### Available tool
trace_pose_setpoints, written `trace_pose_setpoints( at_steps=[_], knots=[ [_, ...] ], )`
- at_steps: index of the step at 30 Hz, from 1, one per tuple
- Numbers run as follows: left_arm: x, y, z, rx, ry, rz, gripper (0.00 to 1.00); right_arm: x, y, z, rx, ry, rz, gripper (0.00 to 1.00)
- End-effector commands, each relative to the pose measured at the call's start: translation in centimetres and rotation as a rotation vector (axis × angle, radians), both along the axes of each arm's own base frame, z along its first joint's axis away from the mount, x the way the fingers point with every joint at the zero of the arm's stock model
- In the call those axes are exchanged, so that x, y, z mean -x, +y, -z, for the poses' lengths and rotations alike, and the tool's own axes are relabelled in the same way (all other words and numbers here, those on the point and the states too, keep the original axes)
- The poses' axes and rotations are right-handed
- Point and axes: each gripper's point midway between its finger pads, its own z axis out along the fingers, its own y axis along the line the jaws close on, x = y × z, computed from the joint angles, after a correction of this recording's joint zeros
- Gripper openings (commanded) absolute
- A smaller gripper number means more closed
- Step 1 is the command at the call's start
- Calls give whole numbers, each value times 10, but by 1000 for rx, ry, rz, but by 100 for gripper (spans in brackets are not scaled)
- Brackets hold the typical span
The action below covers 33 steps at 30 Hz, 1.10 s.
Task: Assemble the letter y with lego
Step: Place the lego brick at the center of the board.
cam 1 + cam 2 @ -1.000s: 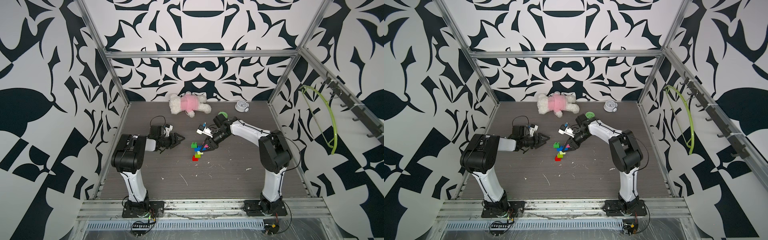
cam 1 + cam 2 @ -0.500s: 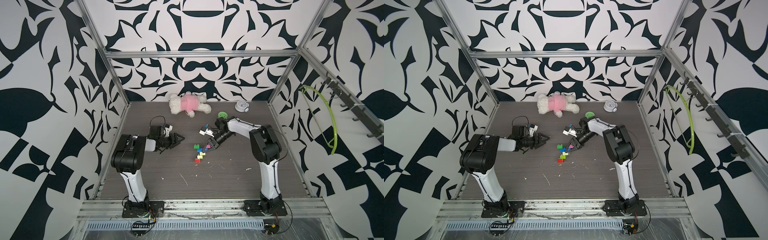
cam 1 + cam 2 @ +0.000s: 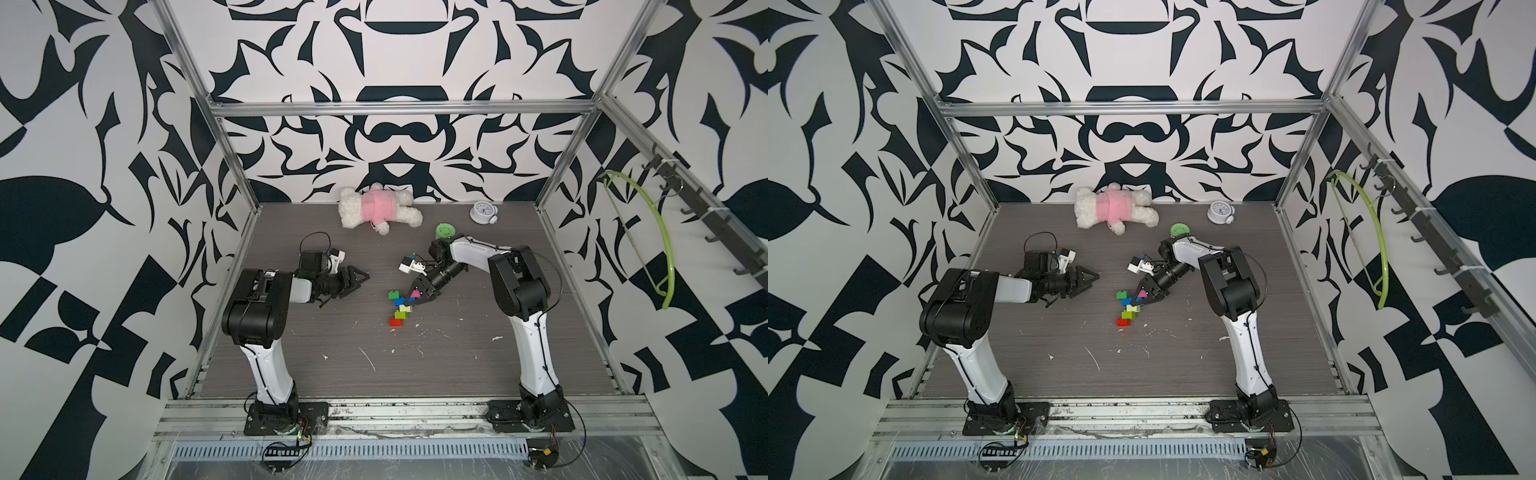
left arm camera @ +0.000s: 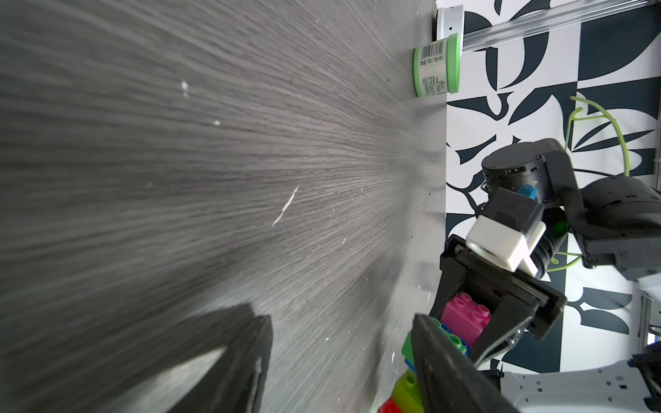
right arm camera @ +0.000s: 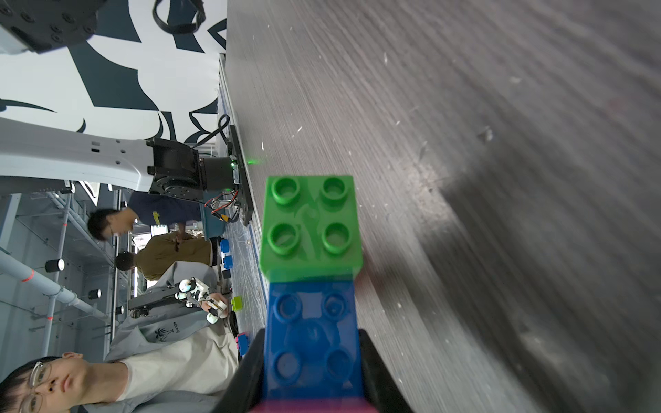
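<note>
Grey wood-grain counter, flecked with white scuffs, fills a booth with black-and-white patterned walls. Around its middle is the letter y, stem pointing toward the near edge. A red brick is nearest, then a lime brick and a pale yellow-green brick. Beyond them is the blue bar, with a green brick as the left arm and a pink brick as the right arm at the far end. All six are joined, and the right wrist view looks straight onto the round studs of the green and blue pieces. Whether the figure rests on the counter or is raised slightly, I cannot tell. The right claw reaches in from the far right and is clamped on the y's right arm, its fingers pressed against both sides of the blue bar and the pink brick. The left claw hangs well to the left of the y, its fingers spread apart, holding and touching nothing. Farther back stands a green-lidded jar, and by the far wall lie a plush toy and a small clock.
</note>
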Motion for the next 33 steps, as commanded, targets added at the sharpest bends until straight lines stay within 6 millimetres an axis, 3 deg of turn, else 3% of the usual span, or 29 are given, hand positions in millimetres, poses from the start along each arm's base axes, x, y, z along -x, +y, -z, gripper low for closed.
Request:
trace_pose_setpoints(
  at_steps=[1,10,22,33],
  knots=[
    [33,22,60,-137,231,-75,68,-6,0,-14,-15,18,18,31],
    [34,23,61,-138,233,-74,68,-12,-4,-6,8,46,37,36],
    [34,23,61,-138,233,-75,67,-21,-10,-1,39,65,77,52],
    [34,22,61,-139,234,-74,67,-24,-28,5,111,85,133,58]
  ],
)
